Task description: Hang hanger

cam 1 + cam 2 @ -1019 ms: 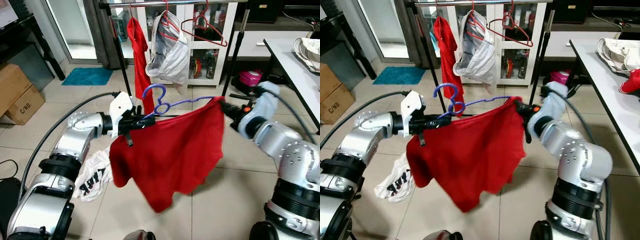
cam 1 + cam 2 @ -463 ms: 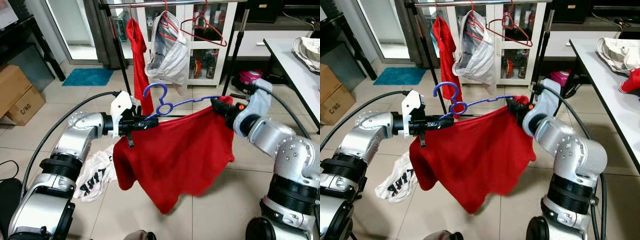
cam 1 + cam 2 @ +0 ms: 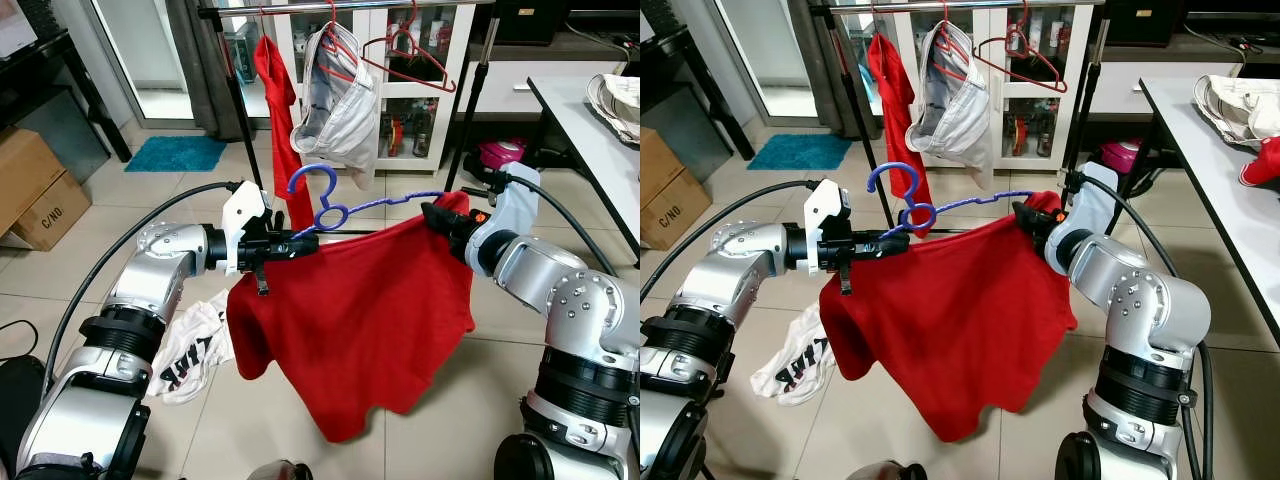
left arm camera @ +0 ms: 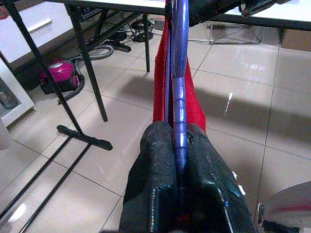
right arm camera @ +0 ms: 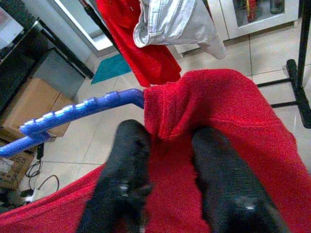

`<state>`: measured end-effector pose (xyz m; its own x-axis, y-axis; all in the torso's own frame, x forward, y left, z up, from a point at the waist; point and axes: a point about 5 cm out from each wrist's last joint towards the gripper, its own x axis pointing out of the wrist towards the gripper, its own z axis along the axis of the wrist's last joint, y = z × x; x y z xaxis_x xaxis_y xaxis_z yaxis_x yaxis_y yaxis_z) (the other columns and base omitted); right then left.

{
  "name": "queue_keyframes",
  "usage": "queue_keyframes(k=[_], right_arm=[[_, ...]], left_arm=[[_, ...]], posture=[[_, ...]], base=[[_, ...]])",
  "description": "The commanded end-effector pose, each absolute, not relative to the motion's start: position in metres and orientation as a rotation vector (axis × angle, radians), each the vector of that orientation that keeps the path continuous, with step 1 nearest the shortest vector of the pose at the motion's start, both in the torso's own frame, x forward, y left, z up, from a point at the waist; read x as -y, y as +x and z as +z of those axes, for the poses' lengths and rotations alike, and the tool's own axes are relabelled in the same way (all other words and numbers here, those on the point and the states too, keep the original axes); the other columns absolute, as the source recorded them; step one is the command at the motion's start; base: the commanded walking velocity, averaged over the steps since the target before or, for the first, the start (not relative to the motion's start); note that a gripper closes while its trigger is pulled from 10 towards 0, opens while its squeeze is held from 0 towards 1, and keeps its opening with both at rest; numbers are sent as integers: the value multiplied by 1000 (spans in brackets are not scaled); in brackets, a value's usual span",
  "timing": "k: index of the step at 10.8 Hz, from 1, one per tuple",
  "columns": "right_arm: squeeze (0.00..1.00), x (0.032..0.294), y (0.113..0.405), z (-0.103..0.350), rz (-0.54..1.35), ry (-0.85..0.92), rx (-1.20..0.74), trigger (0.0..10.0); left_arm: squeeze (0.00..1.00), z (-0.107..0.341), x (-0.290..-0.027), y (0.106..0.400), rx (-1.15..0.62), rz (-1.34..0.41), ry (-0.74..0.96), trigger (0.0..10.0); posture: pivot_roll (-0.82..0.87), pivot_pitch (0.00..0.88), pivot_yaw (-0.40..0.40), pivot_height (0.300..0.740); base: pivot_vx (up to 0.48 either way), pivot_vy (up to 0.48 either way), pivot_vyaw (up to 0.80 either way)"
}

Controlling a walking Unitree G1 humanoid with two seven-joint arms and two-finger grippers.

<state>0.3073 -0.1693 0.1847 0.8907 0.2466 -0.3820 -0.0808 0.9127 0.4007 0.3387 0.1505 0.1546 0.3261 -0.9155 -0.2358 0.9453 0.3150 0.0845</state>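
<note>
A blue hanger is held level in front of me, its hook pointing up, with a red shirt draped from it. My left gripper is shut on the hanger's left end. My right gripper is open around the red shirt at the hanger's right end, where the blue arm goes under the cloth. Beyond stands a clothes rail carrying a red garment, a white garment and red hangers.
The rail's black legs stand on the tiled floor. A white printed garment lies on the floor at the left. Cardboard boxes sit far left, a white table at the right, a pink vacuum cleaner beneath it.
My right gripper drew slightly inward with the shirt's corner. The red shirt swung to the right and now hangs lower and wider. The left gripper held still.
</note>
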Motion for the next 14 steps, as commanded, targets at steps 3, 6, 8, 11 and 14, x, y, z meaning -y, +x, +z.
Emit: queue_keyframes(k=[3,6,8,11,14], right_arm=[[0,170,307,181,161,382,-456,0],[0,172,308,185,151,393,-411,0],[0,176,311,195,142,416,-346,0],[0,168,313,214,199,426,-272,0],[0,145,303,220,368,379,-304,0]], left_arm=[[0,164,-153,340,-108,-1225,229,0],[0,162,-156,343,-126,-1188,263,0],[0,156,-162,345,-169,-1147,330,0],[0,145,-165,344,-228,-1129,394,0],[0,139,-160,344,-243,-1141,399,0]], posture=[[-188,0,133,740],[-188,0,138,740],[-187,0,138,740],[-184,0,138,740],[-184,0,140,740]], base=[[0,0,0],[0,0,0],[0,0,0],[0,0,0],[0,0,0]])
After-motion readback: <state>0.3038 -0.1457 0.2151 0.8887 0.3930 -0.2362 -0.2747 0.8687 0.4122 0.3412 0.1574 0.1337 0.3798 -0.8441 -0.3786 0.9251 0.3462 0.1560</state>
